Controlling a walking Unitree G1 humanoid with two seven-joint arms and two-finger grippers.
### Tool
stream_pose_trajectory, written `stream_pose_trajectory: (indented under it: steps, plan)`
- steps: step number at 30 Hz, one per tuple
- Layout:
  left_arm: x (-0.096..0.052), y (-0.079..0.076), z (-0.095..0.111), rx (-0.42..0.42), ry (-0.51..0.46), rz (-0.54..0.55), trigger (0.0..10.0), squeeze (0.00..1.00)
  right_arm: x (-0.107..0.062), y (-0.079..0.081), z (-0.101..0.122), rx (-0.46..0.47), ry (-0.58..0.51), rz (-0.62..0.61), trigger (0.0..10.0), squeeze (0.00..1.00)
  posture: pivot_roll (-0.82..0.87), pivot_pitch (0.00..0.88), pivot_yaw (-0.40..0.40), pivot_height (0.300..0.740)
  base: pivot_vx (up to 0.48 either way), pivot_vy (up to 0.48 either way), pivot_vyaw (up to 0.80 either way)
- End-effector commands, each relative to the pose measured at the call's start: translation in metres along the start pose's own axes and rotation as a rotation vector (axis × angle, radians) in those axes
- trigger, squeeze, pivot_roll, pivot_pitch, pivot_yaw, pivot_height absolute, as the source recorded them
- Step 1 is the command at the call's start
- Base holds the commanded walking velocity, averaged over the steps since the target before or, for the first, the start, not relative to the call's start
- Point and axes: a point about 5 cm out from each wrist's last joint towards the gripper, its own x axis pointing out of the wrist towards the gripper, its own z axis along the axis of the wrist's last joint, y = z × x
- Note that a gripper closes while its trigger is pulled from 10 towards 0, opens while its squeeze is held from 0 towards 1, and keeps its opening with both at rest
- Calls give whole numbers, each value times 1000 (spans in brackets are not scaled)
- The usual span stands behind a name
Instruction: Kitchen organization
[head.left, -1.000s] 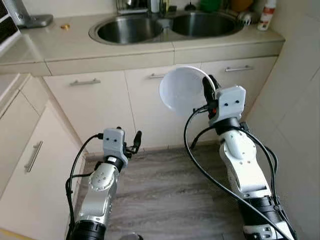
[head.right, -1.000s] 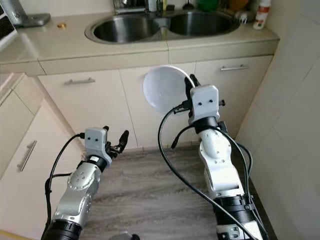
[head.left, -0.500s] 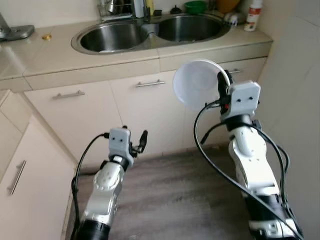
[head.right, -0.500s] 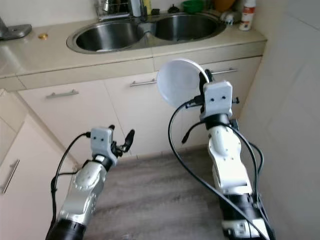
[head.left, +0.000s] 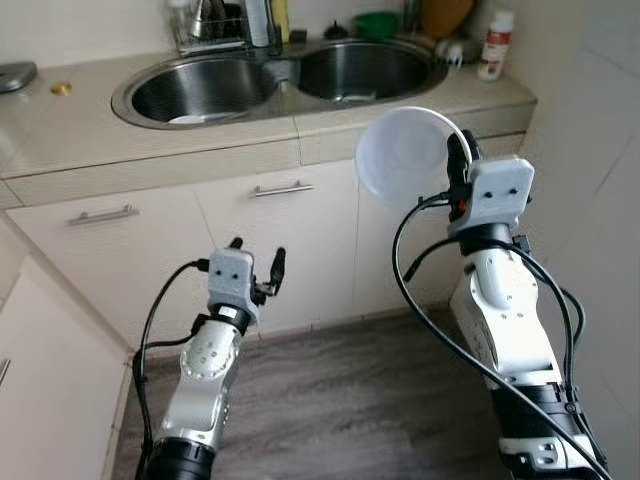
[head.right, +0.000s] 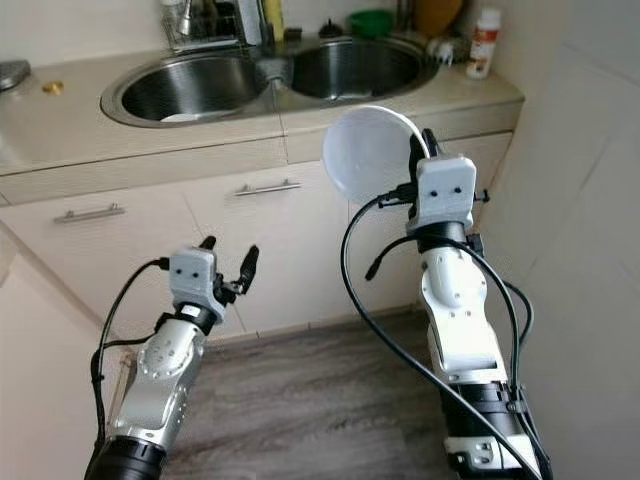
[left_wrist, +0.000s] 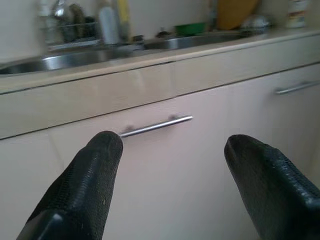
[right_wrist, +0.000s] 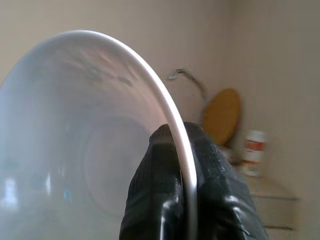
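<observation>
Right hand (head.right: 424, 150) grips a white bowl (head.right: 370, 155) on its side below the double sink (head.right: 260, 75).

Both arms are built of smooth shell segments, silver-grey on the left and white on the right, joined by black collars, with a wider black ring at the base of each forearm near the 6 o'clock edge of the head views. Each wrist ends in a boxy pale-grey housing with small dark screw holes on its face, and a loose black cable loops out from that housing and runs down alongside the forearm; the right housing also shows a small red spot at its 9 o'clock side. The left gripper (head.left: 256, 262) and right gripper (head.left: 457, 152) each carry two long black fingers (left_wrist: 85, 190) with a finely textured, rubbery surface and rounded tips.
</observation>
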Motion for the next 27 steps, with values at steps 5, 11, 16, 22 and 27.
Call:
stream_pose_trajectory:
  steps: [5, 11, 16, 22, 27]
  plan:
    - [5, 2, 13, 18, -58, 24, 10000, 0, 4, -2, 5, -28, -24, -3, 10000, 0, -78, 22, 33, 740, 404, 0, 670]
    - [8, 1, 18, 16, -80, 19, 10000, 0, 6, -6, 7, -30, -38, -22, 10000, 0, -81, 21, 33, 740, 430, 0, 474]
    - [10, -1, 22, 18, -94, 13, 10000, 0, 8, -9, 10, -37, -53, -35, 10000, 0, -83, 22, 34, 740, 422, 0, 0]
    - [11, -1, 25, 20, -106, 14, 10000, 0, 11, -12, 13, -52, -65, -44, 10000, 0, -84, 21, 35, 740, 440, 0, 0]
    - [13, 0, 31, 24, -134, 11, 10000, 0, 12, -12, 13, -54, -68, -50, 10000, 0, -81, 19, 36, 740, 431, 0, 0]
